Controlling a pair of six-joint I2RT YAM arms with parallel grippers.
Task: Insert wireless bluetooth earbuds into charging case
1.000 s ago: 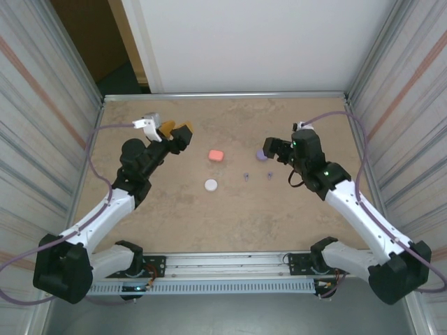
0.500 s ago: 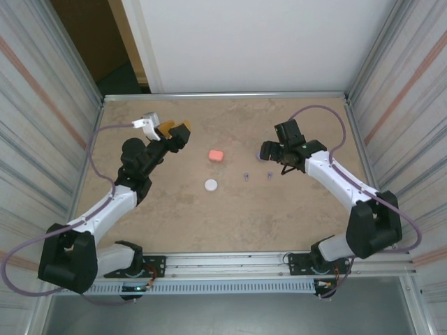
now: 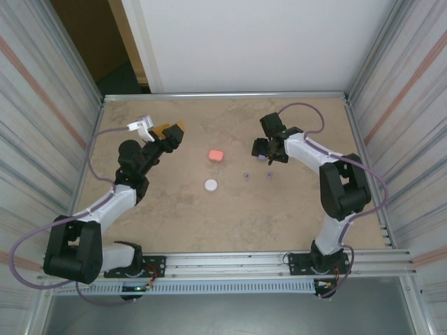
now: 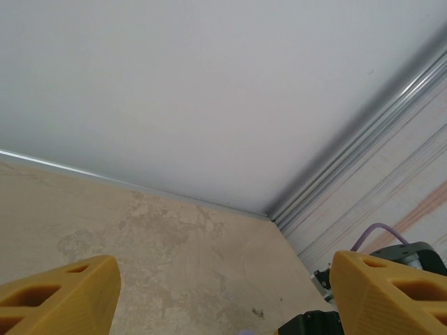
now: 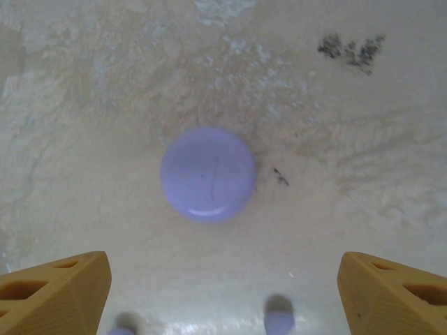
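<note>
A round purple charging case [image 5: 208, 174] lies shut on the table straight below my right gripper [image 5: 223, 300], which hangs above it, open and holding nothing. In the overhead view the right gripper [image 3: 264, 149] partly covers the purple case [image 3: 262, 158]. Two tiny purple earbuds [image 3: 246, 176] [image 3: 270, 174] lie just in front of it, and the wrist view catches both earbuds [image 5: 279, 322] at its bottom edge. A pink case [image 3: 216, 155] and a white round case [image 3: 211, 185] lie near the middle. My left gripper [image 3: 172, 134] is raised at the back left, open and holding nothing [image 4: 223, 293].
Metal walls [image 3: 59, 118] close in the table on both sides and a white panel [image 3: 251, 42] stands at the back. A purple cable [image 3: 307, 112] loops over the right arm. Bare tabletop [image 3: 230, 223] runs from the cases toward the arm bases.
The right arm has swung inward and toward the back, bringing its gripper over the purple case. The left gripper has drifted slightly left.
</note>
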